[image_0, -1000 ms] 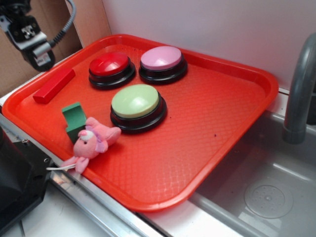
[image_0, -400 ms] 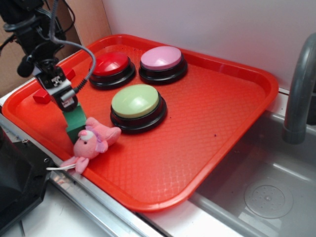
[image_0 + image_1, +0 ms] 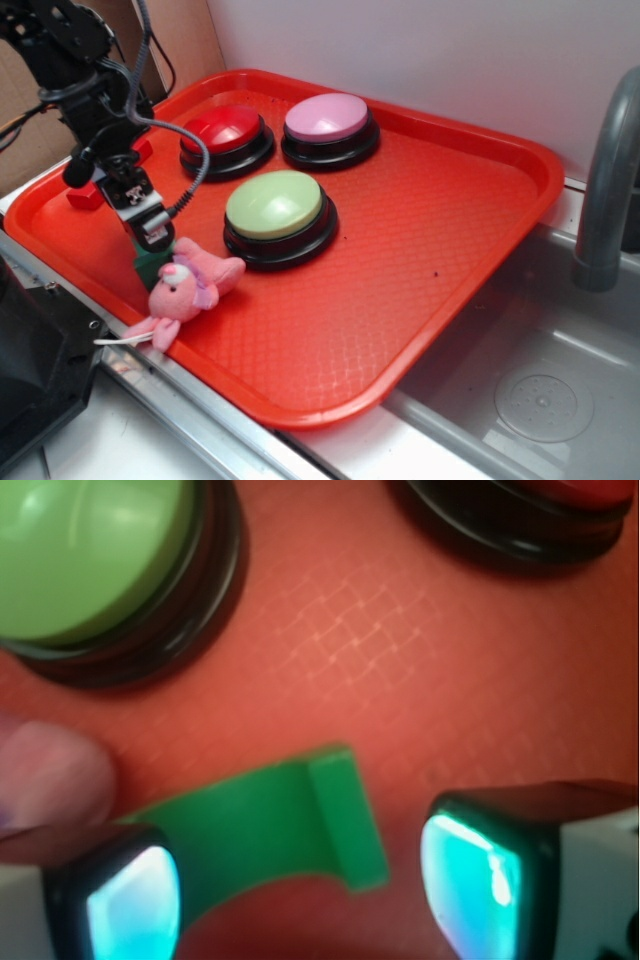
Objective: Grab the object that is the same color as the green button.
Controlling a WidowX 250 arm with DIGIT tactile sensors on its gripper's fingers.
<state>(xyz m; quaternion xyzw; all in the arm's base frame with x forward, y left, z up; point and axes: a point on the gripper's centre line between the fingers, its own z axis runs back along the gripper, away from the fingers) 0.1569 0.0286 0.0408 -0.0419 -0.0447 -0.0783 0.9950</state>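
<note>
Near the left front corner of the red tray (image 3: pixel 470 200), my end effector (image 3: pixel 152 232) hangs low over the small dark green block (image 3: pixel 149 268), which lies flat on the tray just beside the pink plush toy (image 3: pixel 188 287) and a little to the left of the green button (image 3: pixel 275 205). On the wrist view the block (image 3: pixel 270 825) sits between the two fingertips (image 3: pixel 125 900), which stand wide apart with the tray showing on either side; neither pad touches it as far as I can tell. One end of the block runs under the left pad's side while the raised end sits nearer the right pad, so the piece looks angled across the gap, not square to it. The green button (image 3: pixel 85 550) fills the upper left of that view and a blurred bit of the plush (image 3: pixel 50 775) is close against the block's left end

By my reckoning the approach is done: the right thing is picked out by colour and the end effector is lined up over it. What is left is the last bit of descent, the close, and the lift. The red button (image 3: pixel 222 130), the pink button (image 3: pixel 328 117) and the long red bar (image 3: pixel 85 192) are clear of the work; the plush is my one worry, being near enough to get pinched along with the block
</note>
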